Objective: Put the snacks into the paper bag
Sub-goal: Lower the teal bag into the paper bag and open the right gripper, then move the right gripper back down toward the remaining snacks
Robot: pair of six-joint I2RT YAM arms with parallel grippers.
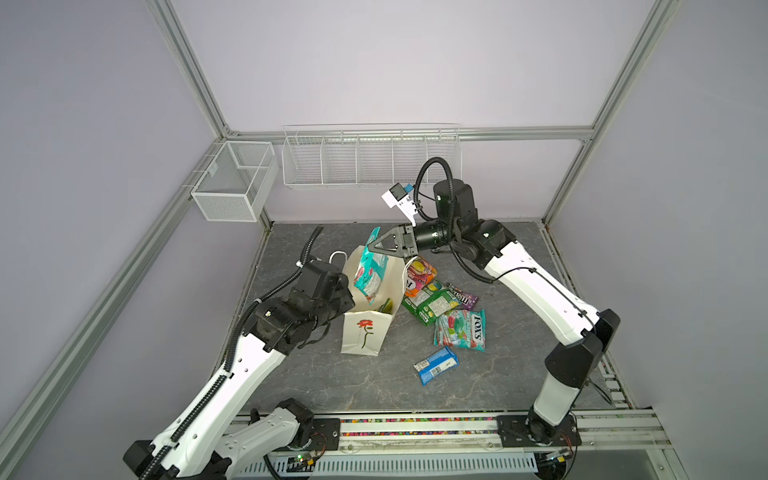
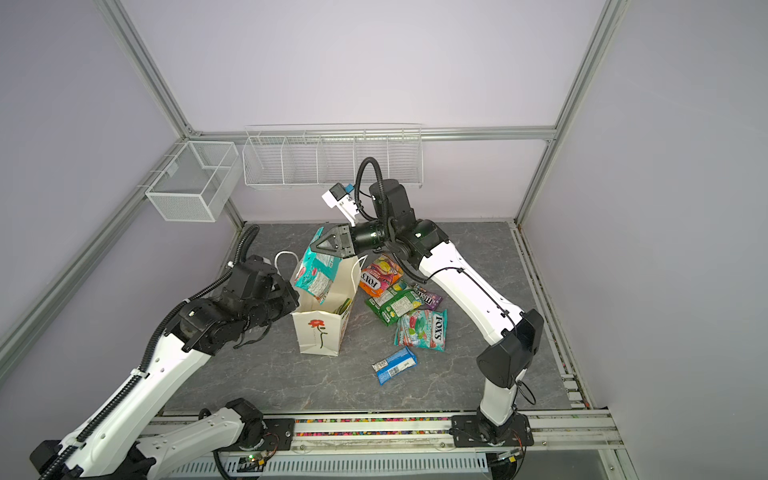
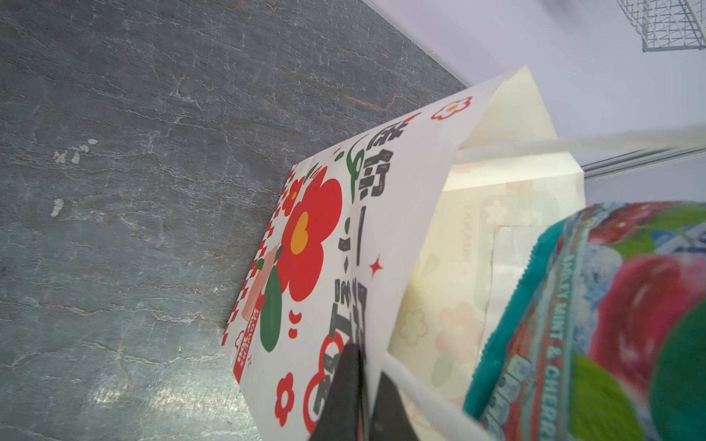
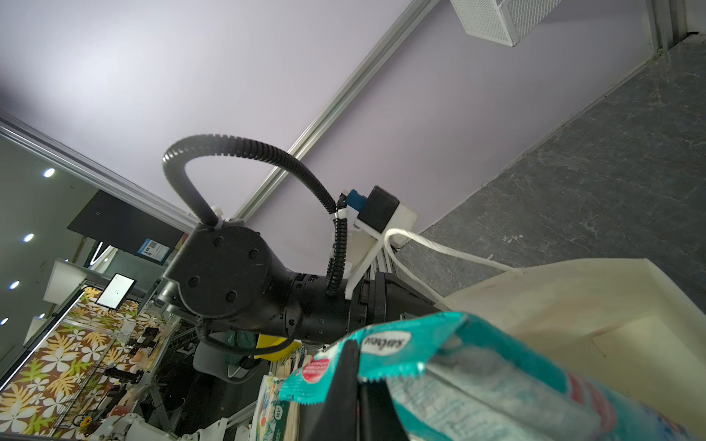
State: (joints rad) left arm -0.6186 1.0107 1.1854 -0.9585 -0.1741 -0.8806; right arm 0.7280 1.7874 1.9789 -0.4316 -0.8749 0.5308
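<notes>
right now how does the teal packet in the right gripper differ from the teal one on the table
The held teal packet hangs upright, pinched at its top edge by the right gripper, lower end in the mouth of the paper bag. The loose teal packet lies flat on the table, untouched. Both are glossy teal sweet packets.

Teal packet [image 1: 371,272] hangs tilted over the upright, open paper bag [image 1: 360,334]; five snacks [image 1: 434,305] lie beside it.
</notes>
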